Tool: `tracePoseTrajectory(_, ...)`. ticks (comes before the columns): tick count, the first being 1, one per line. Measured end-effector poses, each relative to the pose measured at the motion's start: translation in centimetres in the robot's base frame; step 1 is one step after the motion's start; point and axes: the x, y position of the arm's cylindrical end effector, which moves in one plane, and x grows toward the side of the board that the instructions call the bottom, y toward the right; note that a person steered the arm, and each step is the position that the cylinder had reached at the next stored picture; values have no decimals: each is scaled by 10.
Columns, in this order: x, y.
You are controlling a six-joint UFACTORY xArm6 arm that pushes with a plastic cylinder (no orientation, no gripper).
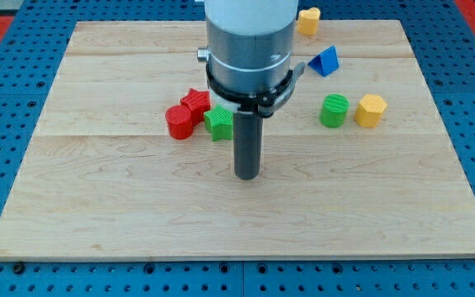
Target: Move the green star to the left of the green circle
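In the camera view, my tip (246,176) is seen near the middle, just below and right of the green star (218,123). No jaws are fitted. The green circle (333,110) is placed well to the right, beside a yellow block (370,110).

You had two red blocks (187,114) touching at the board's (97,206) middle, a blue triangle (325,61) and two yellow blocks (370,110) toward its right.

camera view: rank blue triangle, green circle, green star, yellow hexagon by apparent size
1. green circle
2. yellow hexagon, close to the circle, hard to separate
3. blue triangle, farther up the view, so unsure
Unranked: green star, partly hidden behind my tip.
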Motion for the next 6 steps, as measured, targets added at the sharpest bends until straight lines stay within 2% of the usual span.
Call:
tracePoseTrajectory(1, -5, -54)
tracePoseTrajectory(2, -27, -82)
tracePoseTrajectory(3, -71, -72)
tracePoseTrajectory(6, -124, 6)
